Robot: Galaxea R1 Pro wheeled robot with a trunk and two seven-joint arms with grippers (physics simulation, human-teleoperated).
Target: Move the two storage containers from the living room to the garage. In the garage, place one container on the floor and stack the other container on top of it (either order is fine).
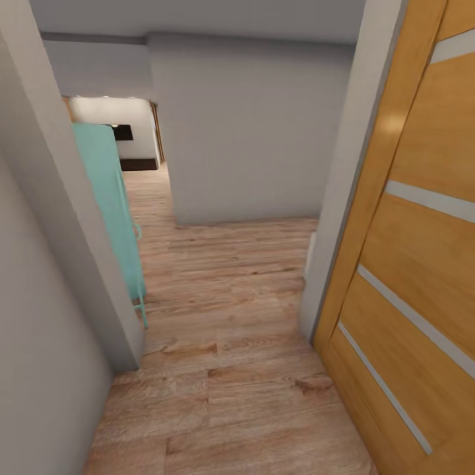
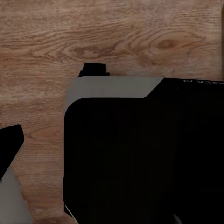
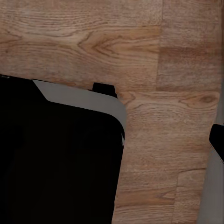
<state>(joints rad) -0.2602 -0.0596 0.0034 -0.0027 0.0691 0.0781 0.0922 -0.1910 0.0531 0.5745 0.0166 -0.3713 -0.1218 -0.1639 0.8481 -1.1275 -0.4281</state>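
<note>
The two storage containers are out of view. I stand in a doorway on light wood-plank floor (image 1: 237, 330), facing a hallway. Beside me on the right, the honey-wood door (image 1: 422, 264) with frosted strips stands open. Both wrist views look down past my black and grey base (image 2: 140, 154) (image 3: 56, 158) onto the planks. A black-tipped grey part (image 2: 9, 154) sits at the edge of the left wrist view, and a similar one (image 3: 215, 144) at the edge of the right wrist view. Whether the fingers are open or shut cannot be made out.
A grey wall edge (image 1: 59, 231) stands close on the left, the door frame (image 1: 343, 198) on the right. A teal object (image 1: 112, 198) leans along the hallway's left side. A grey wall (image 1: 251, 132) faces me. Further back on the left, an opening (image 1: 125, 135) leads to a brighter room.
</note>
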